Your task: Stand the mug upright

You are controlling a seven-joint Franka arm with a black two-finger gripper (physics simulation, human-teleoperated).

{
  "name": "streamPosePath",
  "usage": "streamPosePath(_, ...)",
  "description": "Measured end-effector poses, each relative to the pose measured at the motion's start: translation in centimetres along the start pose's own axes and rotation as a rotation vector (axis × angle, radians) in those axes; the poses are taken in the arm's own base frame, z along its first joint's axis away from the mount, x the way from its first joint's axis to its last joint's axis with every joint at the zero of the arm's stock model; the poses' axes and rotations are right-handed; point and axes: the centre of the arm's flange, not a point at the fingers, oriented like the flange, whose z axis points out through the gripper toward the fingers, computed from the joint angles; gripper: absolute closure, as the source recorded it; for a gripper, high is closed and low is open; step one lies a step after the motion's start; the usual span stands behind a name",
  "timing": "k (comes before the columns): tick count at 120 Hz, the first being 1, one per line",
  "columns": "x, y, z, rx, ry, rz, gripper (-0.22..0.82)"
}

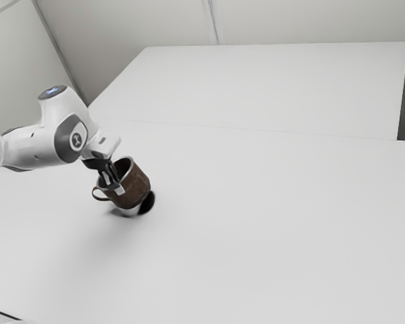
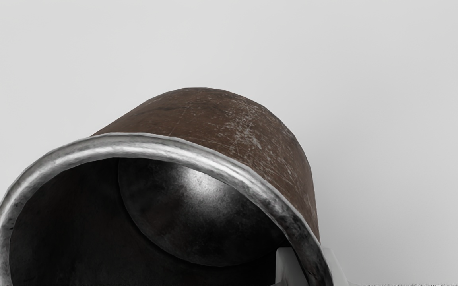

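Left of centre in the exterior view, the hand (image 1: 114, 186) is closed to a wall's thickness on the rim of the mug (image 1: 133, 187), one finger inside and one outside. The mug leans, mouth toward the frame's upper left, so its weight could pivot it in that one-sided pinch; farther right, its low base might catch the surface (image 1: 270, 223), or roll over if released tilted.

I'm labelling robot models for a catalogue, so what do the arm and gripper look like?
The rounded white robot arm has grey joint covers, one bearing a dark round emblem, and a blue marking on its dark top cap. The black two-finger gripper has pale, blocky fingertips.
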Motion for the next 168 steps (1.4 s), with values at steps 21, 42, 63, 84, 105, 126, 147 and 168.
streamPosePath(21,-0.4,0.2,0.6,-0.007,-0.011,0.011,0.79)
streamPosePath(42,-0.5,0.3,1.0,-0.022,-0.011,0.022,0.47)
streamPosePath(63,-0.4,0.3,1.0,-0.025,-0.01,0.036,0.21)
streamPosePath(84,-0.2,0.2,0.5,-0.022,-0.005,0.024,0.09)
streamPosePath(105,1.2,-1.0,-4.0,0.007,0.009,-0.168,0.04)
streamPosePath(126,4.3,-1.8,-9.5,0.022,0.008,-0.314,0.02)
streamPosePath(147,6.2,-3.0,-14.2,-0.005,0.014,-0.439,0.01)
streamPosePath(168,6.3,-5.0,-18.7,-0.019,-0.007,-0.575,0.0)
